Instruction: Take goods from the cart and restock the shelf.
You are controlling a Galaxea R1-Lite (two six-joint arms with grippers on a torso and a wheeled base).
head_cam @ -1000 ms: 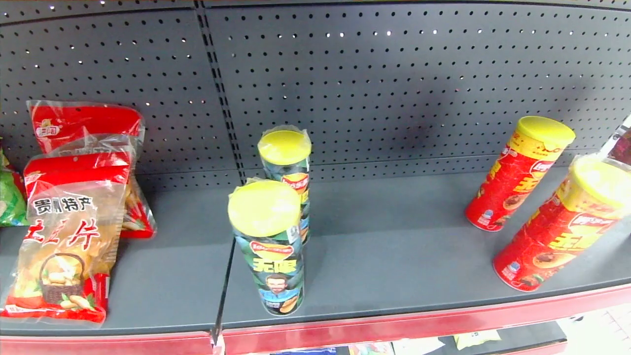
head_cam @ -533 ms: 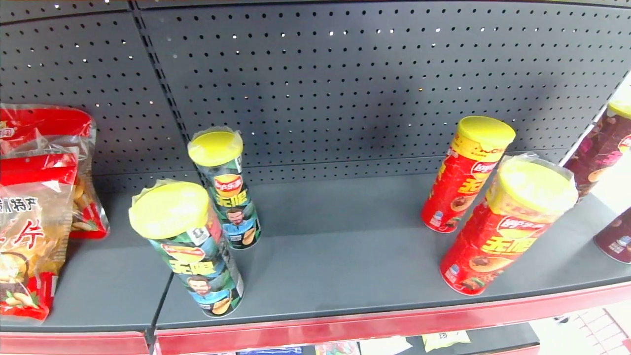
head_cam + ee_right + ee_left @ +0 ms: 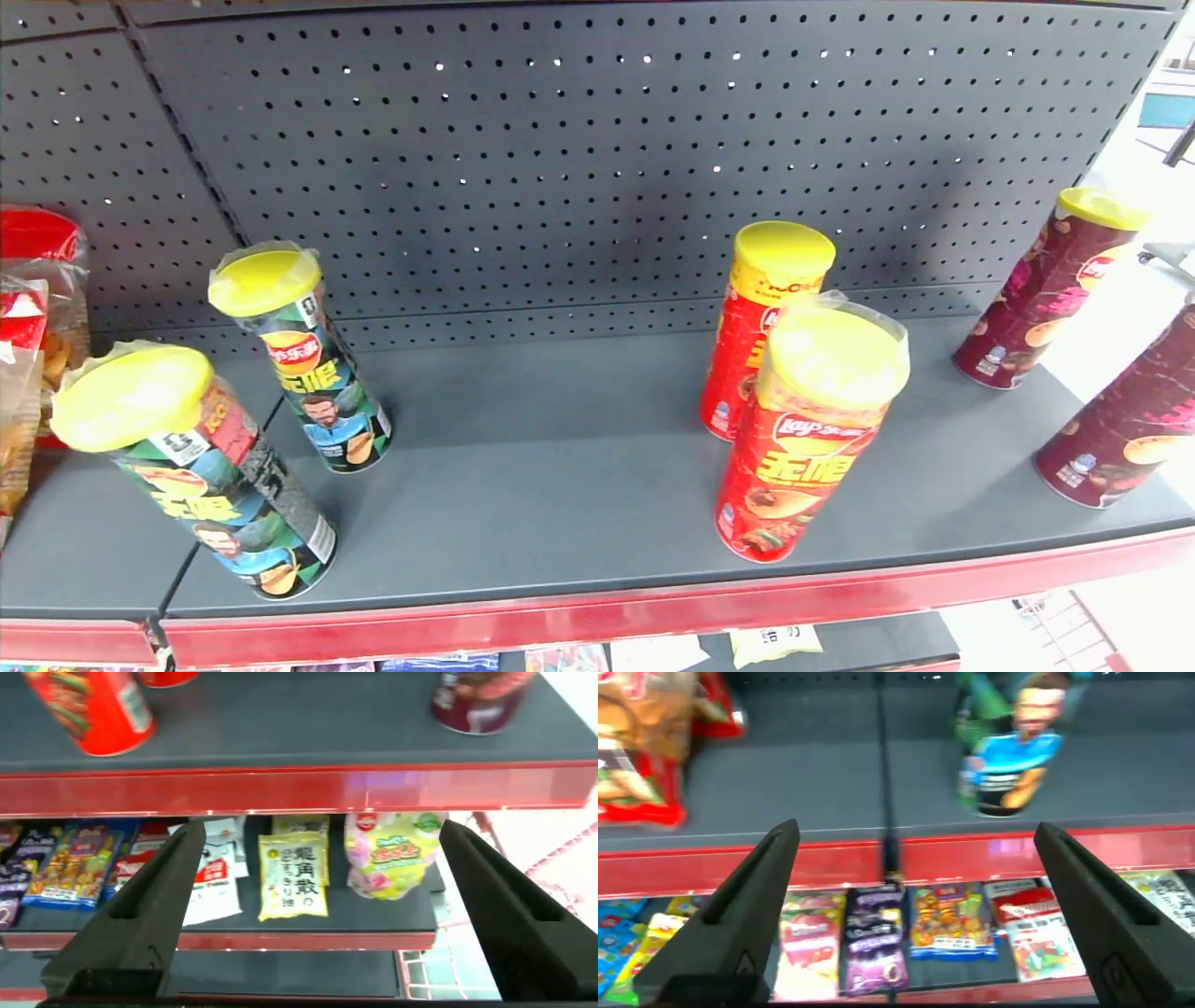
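Note:
On the grey shelf board [image 3: 560, 467] stand two green-blue chip cans [image 3: 201, 476] with yellow lids at the left, two red cans [image 3: 803, 439] in the middle and two maroon cans [image 3: 1046, 289] at the right. My left gripper [image 3: 915, 833] is open and holds nothing; it is level with the shelf's red front edge [image 3: 971, 854], below a green-blue can [image 3: 1008, 756]. My right gripper [image 3: 322, 831] is open and holds nothing; it is in front of the red edge [image 3: 280, 789], between a red can [image 3: 93, 709] and a maroon can [image 3: 476, 700].
Red snack bags [image 3: 28, 355] lean at the shelf's far left. A perforated grey back panel [image 3: 597, 168] closes the shelf behind. The lower shelf holds small packets [image 3: 878, 933] and a yellow-green bag [image 3: 392, 854]. The board is bare between the green-blue and red cans.
The head camera has swung to the right: the snack bags slid towards the picture's left edge and the maroon cans came into the picture. No can has shifted on the shelf.

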